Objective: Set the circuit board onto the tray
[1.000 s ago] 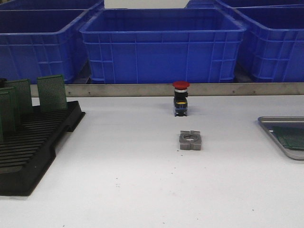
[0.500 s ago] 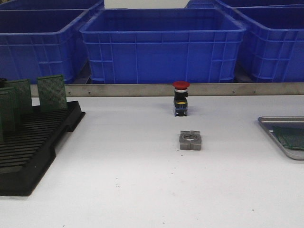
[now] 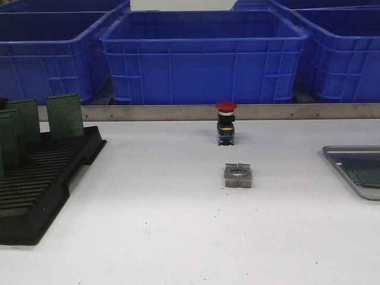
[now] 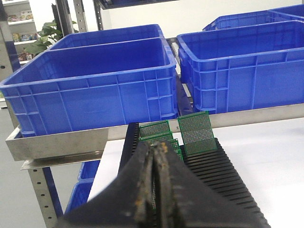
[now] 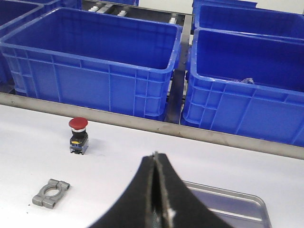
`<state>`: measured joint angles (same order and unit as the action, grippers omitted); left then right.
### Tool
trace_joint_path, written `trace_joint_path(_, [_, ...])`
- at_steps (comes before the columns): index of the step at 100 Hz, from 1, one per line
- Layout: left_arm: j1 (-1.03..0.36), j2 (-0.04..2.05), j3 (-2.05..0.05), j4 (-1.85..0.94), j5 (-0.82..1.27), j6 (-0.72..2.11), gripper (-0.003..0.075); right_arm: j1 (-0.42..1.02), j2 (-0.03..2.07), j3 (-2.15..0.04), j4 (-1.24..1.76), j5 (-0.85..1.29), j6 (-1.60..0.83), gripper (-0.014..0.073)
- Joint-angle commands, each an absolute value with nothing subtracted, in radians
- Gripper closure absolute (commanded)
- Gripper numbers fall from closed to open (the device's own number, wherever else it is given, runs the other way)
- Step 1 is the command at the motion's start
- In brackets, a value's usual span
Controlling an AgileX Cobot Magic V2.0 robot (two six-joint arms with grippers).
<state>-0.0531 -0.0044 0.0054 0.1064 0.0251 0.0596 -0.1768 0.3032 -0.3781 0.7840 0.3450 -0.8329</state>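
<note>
Silver-grey tray point(image 3: 332, 155) at the desk's point(image 3: 178, 225) right edge holds a flat green circuit board point(image 3: 363, 172), long axis indeterminate. Left gripper point(image 4: 155, 148) and right gripper point(image 5: 155, 156) both pressed together, empty.

A red-capped push button point(image 3: 226, 123) is seen behind a grey metal clamp point(image 3: 238, 176) on the white surface point(image 3: 178, 225), a tray point(image 3: 351, 172) at right.
</note>
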Motion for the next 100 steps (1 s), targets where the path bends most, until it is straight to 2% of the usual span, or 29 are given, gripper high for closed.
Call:
trace_joint_path(1, [-0.051, -0.036, 0.044, 0.097, -0.064, 0.047, 0.0739, -0.148, 0.275, -0.389, 0.660, 0.250, -0.690, 0.0662])
trace_joint_path(23, [-0.051, -0.036, 0.044, 0.097, -0.064, 0.047, 0.0739, -0.067, 0.166, -0.301, 0.287, 0.144, -0.320, 0.0662])
trace_joint_path(42, [-0.051, -0.036, 0.044, 0.097, -0.064, 0.047, 0.0739, -0.028, 0.042, -0.194, 0.077, 0.083, -0.098, 0.0662])
trace_joint_path(53, [-0.051, -0.036, 0.044, 0.097, -0.064, 0.047, 0.0739, -0.025, -0.032, -0.139, 0.043, 0.067, -0.064, 0.0662])
trace_joint_path(100, [-0.051, -0.036, 0.044, 0.097, -0.064, 0.047, 0.0738, -0.015, -0.028, -0.003, 0.016, -0.098, 0.000, 0.0662])
